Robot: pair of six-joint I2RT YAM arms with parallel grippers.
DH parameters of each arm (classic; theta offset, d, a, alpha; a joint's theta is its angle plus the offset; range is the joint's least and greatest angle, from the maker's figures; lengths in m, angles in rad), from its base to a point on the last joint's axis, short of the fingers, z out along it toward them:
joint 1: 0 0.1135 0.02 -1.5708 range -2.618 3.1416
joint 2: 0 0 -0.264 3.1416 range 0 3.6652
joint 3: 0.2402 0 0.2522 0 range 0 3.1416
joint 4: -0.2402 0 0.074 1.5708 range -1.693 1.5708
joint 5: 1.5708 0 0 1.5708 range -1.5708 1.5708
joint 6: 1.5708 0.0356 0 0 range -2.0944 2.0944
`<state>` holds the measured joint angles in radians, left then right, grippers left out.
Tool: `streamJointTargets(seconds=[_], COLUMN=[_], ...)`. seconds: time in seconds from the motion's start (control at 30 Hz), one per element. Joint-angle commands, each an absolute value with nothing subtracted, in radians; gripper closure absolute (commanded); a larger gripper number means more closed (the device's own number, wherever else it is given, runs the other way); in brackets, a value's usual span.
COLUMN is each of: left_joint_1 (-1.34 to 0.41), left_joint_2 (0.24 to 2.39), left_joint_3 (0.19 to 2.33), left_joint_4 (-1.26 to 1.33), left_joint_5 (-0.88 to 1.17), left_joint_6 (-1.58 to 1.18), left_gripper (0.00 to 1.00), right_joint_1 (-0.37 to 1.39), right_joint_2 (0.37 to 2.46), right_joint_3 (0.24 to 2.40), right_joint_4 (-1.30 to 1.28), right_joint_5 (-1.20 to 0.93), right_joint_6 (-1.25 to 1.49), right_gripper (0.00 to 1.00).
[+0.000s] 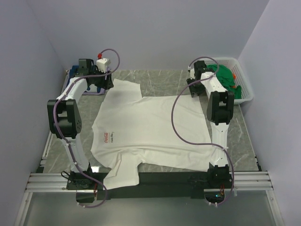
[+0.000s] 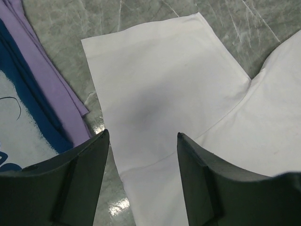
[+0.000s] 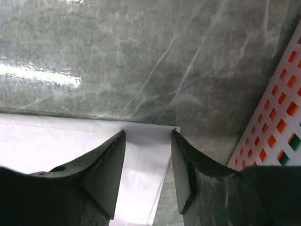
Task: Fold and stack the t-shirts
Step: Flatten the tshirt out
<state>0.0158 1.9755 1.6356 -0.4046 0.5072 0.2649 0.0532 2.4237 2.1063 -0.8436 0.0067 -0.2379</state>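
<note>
The large white t-shirt [image 1: 150, 129] lies flat on the table, its small red print [image 1: 106, 137] at the left. My left gripper [image 1: 104, 81] is open above its far left sleeve [image 2: 160, 89]; nothing is between the jaws. My right gripper [image 1: 194, 87] is closing at the shirt's far right hem corner [image 3: 150, 136], its jaws straddling that corner. Green shirts [image 1: 225, 77] lie in the basket. A folded navy shirt with white print [image 2: 19, 127] and a purple cloth [image 2: 47, 89] lie left of the sleeve.
The white lattice basket [image 1: 244, 80] stands at the far right corner, and its wall shows in the right wrist view [image 3: 277, 122]. The table is grey marble [image 1: 160, 80]. Walls close in on three sides.
</note>
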Motion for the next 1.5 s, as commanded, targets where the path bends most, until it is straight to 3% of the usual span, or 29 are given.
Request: streamJointTargets(seconds=[0.0, 0.1, 0.23, 0.33, 0.37, 0.8, 1.03, 1.23, 1.33, 1.37, 1.4, 1.47], left_joint_1=[0.011, 0.011, 0.008, -0.023, -0.029, -0.078, -0.087, -0.106, -0.118, -0.121, -0.121, -0.121], left_joint_2=[2.015, 2.066, 2.184, 2.296, 2.321, 2.56, 2.606, 2.637, 2.652, 2.651, 2.648, 2.628], left_joint_3=[1.681, 1.724, 1.847, 1.98, 2.034, 2.189, 2.232, 2.305, 2.321, 2.318, 2.312, 2.283], left_joint_4=[-0.357, -0.347, -0.362, -0.385, -0.384, -0.284, -0.311, -0.354, -0.371, -0.373, -0.365, -0.335], left_joint_5=[0.505, 0.5, 0.434, 0.396, 0.387, 0.121, 0.164, 0.233, 0.216, 0.209, 0.204, 0.201], left_joint_6=[0.232, 0.21, 0.18, 0.157, 0.152, 0.193, 0.232, 0.276, 0.296, 0.296, 0.298, 0.291], left_gripper=[0.35, 0.32, 0.31, 0.32, 0.32, 0.35, 0.38, 0.56, 0.78, 0.93, 0.99, 1.0], right_joint_1=[0.035, 0.032, 0.029, 0.029, 0.028, 0.032, 0.034, 0.037, 0.04, 0.038, 0.04, 0.038], right_joint_2=[2.477, 2.485, 2.49, 2.488, 2.487, 2.421, 2.402, 2.401, 2.39, 2.381, 2.375, 2.355], right_joint_3=[2.125, 2.112, 2.115, 2.112, 2.111, 2.045, 2.042, 2.065, 2.063, 2.06, 2.053, 2.045], right_joint_4=[-0.871, -0.884, -0.902, -0.907, -0.907, -0.876, -0.873, -0.888, -0.893, -0.891, -0.89, -0.885], right_joint_5=[0.005, 0.005, -0.023, -0.028, -0.034, -0.06, -0.075, -0.087, -0.095, -0.097, -0.104, -0.11], right_joint_6=[-0.192, -0.186, -0.184, -0.193, -0.195, -0.236, -0.252, -0.265, -0.268, -0.268, -0.27, -0.273], right_gripper=[0.49, 0.49, 0.72, 0.98, 1.0, 1.0, 1.0, 1.0, 1.0, 1.0, 1.0, 1.0])
